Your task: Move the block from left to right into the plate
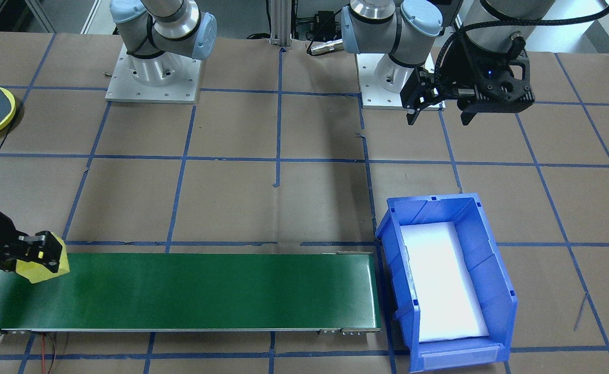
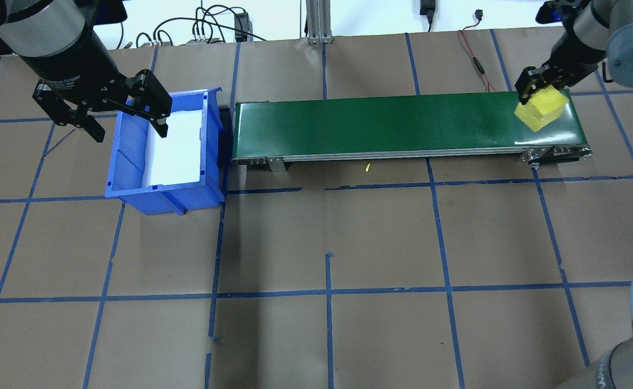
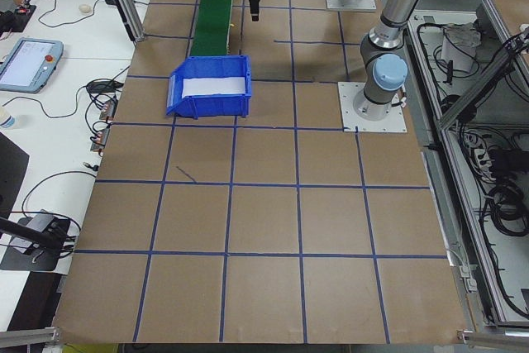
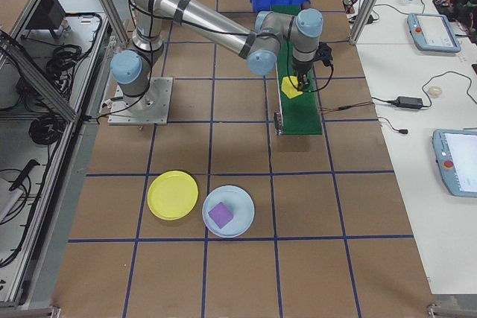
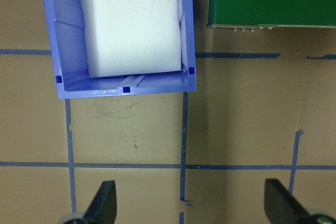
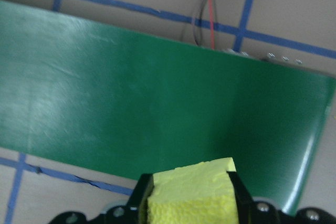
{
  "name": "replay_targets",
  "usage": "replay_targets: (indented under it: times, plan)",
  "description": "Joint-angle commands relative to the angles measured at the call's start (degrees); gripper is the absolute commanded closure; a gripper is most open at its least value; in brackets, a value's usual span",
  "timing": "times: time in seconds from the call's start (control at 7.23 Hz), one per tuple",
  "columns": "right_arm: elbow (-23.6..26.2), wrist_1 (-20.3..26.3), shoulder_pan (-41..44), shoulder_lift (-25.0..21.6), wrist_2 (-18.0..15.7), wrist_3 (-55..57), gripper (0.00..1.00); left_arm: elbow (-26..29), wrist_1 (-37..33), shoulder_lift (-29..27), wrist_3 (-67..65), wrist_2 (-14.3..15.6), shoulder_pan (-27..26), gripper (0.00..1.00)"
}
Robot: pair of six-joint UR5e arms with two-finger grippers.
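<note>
- Yellow foam is what you have in the right gripper [image 2: 539, 93]: its jaws are closed on the yellow foam block [image 2: 541, 108], one finger on each side, as the right wrist view shows plainly.
- You hold that block at the right-hand end of the green conveyor belt [image 2: 403, 121]; whether it touches the belt or hangs just above it, the views do not settle.
- Judging from this, you are at the pick-up stage: the block is grasped, but the carry and the drop into the plate are not yet done.
- Your target, the yellow plate [image 4: 173, 195], lies on the brown paper surface [image 2: 327, 232] well apart from the belt, on the robot's right side, and nothing lies in it.
- Just beside it sits a pale blue plate [image 4: 228, 211] with a purple block [image 4: 221, 214] in its middle; keep the two plates apart in your mind when you set down.
- Your left gripper [image 2: 100, 105] hangs over the table beside the blue bin [image 2: 165, 192] at the belt's other end, jaws spread wide and holding nothing.
- That bin holds only a white foam pad [image 2: 177, 146] lining its floor.
- What is left for you, as I judge it: lift clear of the belt, swing to the yellow plate, release inside its rim.
</note>
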Motion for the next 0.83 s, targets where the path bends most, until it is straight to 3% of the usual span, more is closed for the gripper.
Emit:
replay_targets:
  times: [0.0,0.14,0.28,0.69]
  plan:
    - [6.7,2.0,-14.7,-3.0,-7.3,-15.8,0.54,0.0,0.0,0.0,0.0,0.0,0.0,0.0]
    - [10.7,2.3,-24.9,-3.1,-11.2,-20.2,0.53,0.0,0.0,-0.1,0.0,-0.1,0.0,0.0]
    - [12.6,2.3,-33.3,-3.2,-12.0,-25.8,0.53,0.0,0.0,0.0,0.0,-0.2,-0.1,0.0]
    - [14.3,2.3,-45.1,-3.9,-12.1,-34.1,0.52,0.0,0.0,0.0,0.0,-0.3,-0.1,0.0]
